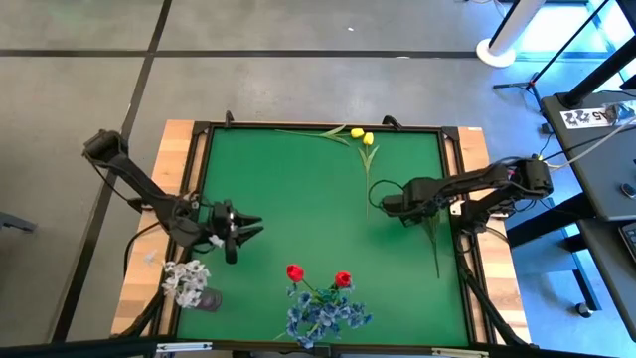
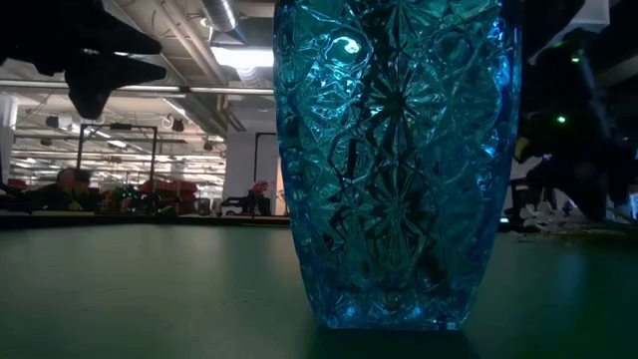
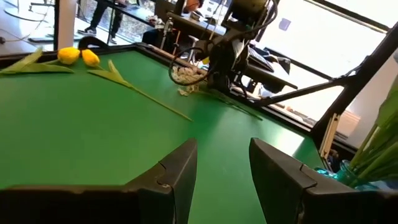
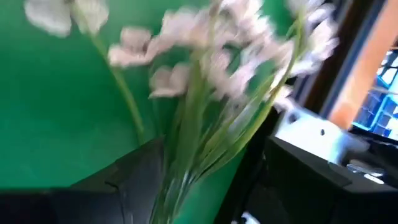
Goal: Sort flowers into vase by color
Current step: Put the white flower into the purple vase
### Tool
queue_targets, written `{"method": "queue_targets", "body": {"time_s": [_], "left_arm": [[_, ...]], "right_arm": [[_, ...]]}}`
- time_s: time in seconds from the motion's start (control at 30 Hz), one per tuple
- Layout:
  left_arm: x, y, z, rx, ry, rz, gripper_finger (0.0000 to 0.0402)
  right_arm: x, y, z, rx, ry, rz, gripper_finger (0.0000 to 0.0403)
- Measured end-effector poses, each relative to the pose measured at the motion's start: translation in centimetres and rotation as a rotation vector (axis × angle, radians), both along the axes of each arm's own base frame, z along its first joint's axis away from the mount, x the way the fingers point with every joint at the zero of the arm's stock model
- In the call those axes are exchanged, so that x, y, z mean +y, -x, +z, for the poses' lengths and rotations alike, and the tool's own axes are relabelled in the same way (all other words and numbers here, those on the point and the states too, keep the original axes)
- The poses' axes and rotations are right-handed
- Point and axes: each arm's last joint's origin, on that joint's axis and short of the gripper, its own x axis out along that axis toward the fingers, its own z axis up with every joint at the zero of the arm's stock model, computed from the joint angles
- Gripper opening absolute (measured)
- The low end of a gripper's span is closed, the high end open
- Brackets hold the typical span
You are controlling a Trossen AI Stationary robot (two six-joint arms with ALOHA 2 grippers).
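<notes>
Right tool point(image 4: 205, 180) straddles blurred white sprays point(image 4: 224, 56), grip unclear.

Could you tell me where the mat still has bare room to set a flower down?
The widest free patch is the middle of the green mat, between the left gripper, the right gripper and the yellow tulips at the far edge. The far left corner is bare too. It is crowded at the near edge around the red tulips, the blue bunch and the white spray.

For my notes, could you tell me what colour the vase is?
The vase is blue cut glass, clearest in the low view.
</notes>
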Motion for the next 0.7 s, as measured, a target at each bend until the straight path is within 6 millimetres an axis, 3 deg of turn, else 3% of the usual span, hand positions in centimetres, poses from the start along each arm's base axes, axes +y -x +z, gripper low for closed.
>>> {"method": "queue_targets", "body": {"time_s": [0.2,0.3,0.43,0.63,0.7], "left_arm": [[-0.3,-0.4,-0.4,0.000,-0.001,0.000,0.0142],[-0.4,-0.5,-0.4,0.004,-0.016,-0.002,0.0142],[-0.4,-0.5,-0.4,0.014,-0.062,-0.009,0.0142],[-0.4,-0.6,-0.3,0.020,-0.109,-0.028,0.0142],[-0.5,-0.6,-0.3,0.019,-0.108,-0.048,0.0142]], "right_arm": [[0.7,1.0,-2.8,-0.066,-0.081,-0.011,0.0275],[0.6,1.4,-3.4,-0.071,-0.065,-0.021,0.0248],[0.6,1.0,-3.4,-0.099,-0.059,-0.017,0.0175],[0.4,-1.0,-2.3,-0.184,-0.019,0.081,0.0026],[0.3,-2.1,-0.9,-0.233,0.031,0.116,0.0015]]}}
